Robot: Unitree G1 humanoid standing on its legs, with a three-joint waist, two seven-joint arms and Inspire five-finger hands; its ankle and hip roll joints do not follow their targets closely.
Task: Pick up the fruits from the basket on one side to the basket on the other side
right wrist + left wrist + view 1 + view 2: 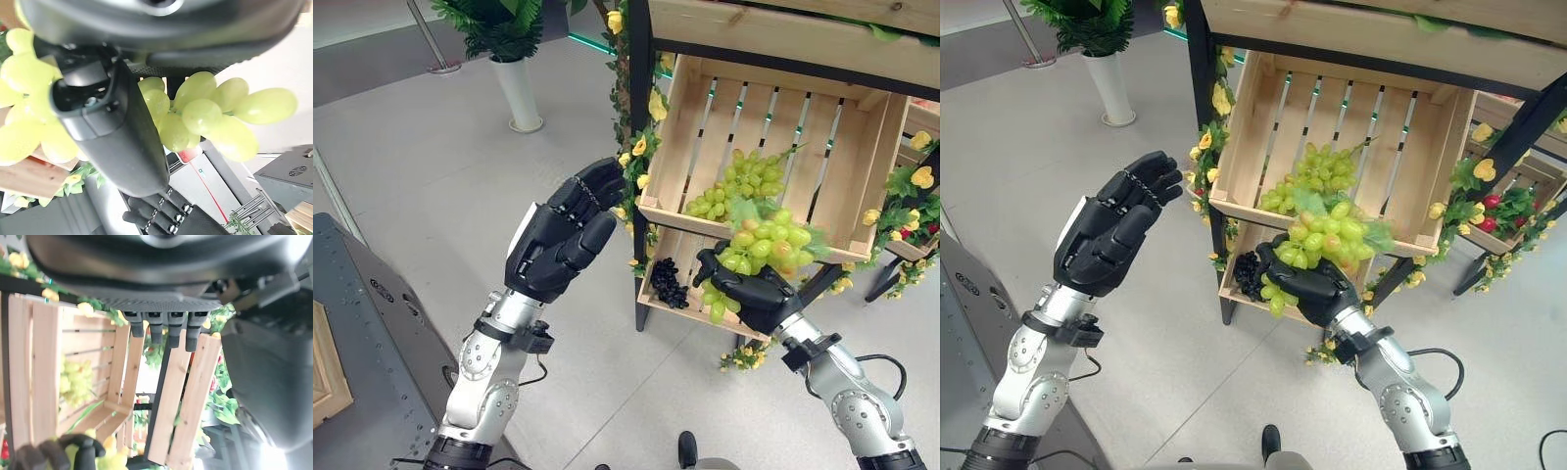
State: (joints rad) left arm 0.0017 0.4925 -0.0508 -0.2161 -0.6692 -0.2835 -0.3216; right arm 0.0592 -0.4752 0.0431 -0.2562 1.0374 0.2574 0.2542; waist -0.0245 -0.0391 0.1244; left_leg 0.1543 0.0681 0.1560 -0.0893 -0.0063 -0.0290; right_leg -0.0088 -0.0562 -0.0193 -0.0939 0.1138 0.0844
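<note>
My right hand point(759, 294) is shut on a bunch of green grapes point(769, 245), held in the air just in front of the upper wooden crate's front rim point(677, 219). The grapes bulge past the thumb point(112, 127) in the right wrist view. A second green bunch point(729, 186) lies inside that tilted upper crate. Dark grapes point(668, 282) rest in the lower crate point(651, 299) below it. My left hand point(558, 240) is raised, open and holding nothing, left of the shelf post; its straight fingers point(168, 330) point towards the crates.
The crates sit in a black-framed shelf point(639, 117) trimmed with yellow flowers point(656, 106). Another crate with flowers and red fruit point(1494, 211) stands to the right. A white vase with a plant point(517, 93) is far left; a grey platform point(372, 323) lies at my left.
</note>
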